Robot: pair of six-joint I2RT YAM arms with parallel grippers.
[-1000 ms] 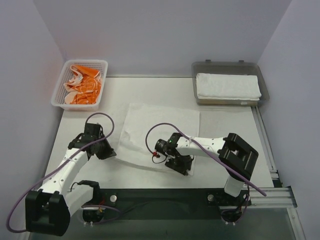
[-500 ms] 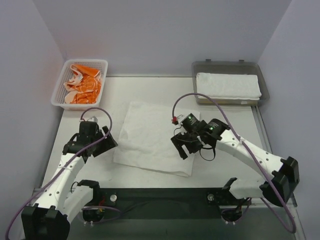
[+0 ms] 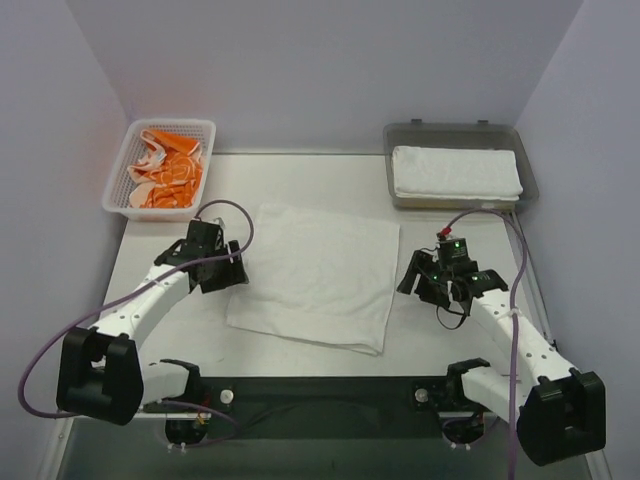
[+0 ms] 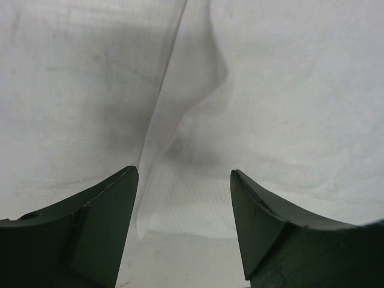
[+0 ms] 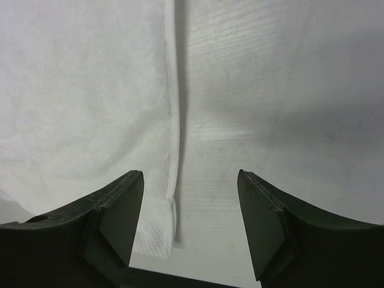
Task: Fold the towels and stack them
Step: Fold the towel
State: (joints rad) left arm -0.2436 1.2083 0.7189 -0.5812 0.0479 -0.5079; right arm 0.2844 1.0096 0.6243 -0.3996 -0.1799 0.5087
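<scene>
While white terry towel point(image 3: 315, 275) lies flat, squarish, L gripper point(image 4: 184, 174) & R gripper point(image 5: 191, 174) gape wide, empty.

No legible text, label, brand, number or sign in any view; orange-and-white towel point(image 3: 165, 172) in the far-left basket point(image 3: 170, 123) printed with a pattern, too small to read as lettering; white towels plain, unmarked as far as visible.
</scene>
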